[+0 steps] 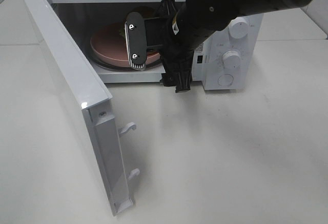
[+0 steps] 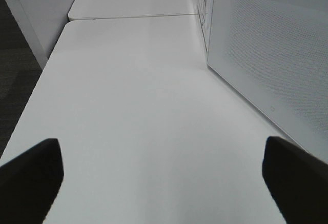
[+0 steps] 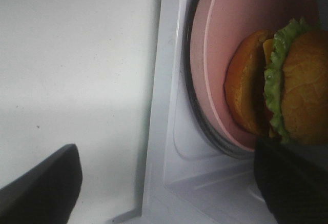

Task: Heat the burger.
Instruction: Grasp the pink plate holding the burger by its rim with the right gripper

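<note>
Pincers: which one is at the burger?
The right pincer: it faces the burger on the pink plate inside the microwave. The left pincer faces the table and a large grey panel.

The right hand point(image 3: 166, 188) blocks the microwave point(image 1: 246, 55) mouth; the open door point(image 1: 61, 65) walls its left side.

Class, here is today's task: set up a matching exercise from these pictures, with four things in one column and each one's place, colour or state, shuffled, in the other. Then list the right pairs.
Things
1. burger
2. plate
3. microwave door
4. left gripper

Place, colour or state
a. pink, inside the microwave
b. open, above the white table
c. swung wide open
d. resting on the plate

Pairs: 1-d, 2-a, 3-c, 4-b
</note>
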Robot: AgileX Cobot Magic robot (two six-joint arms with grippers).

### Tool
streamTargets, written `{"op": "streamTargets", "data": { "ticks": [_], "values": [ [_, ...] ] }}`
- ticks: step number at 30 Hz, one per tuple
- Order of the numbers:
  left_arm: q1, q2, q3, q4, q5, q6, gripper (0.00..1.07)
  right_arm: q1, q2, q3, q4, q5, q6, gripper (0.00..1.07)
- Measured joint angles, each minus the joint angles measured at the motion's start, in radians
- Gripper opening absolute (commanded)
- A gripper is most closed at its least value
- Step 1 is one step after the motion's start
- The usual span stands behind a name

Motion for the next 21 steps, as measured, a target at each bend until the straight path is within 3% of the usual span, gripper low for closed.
{"op": "streamTargets", "data": {
  "ticks": [21],
  "values": [
    [0.000,0.000,0.000,0.000,0.000,0.000,0.98,0.000,0.216,-0.235,0.000,0.041,0.082,0.81]
  ]
}}
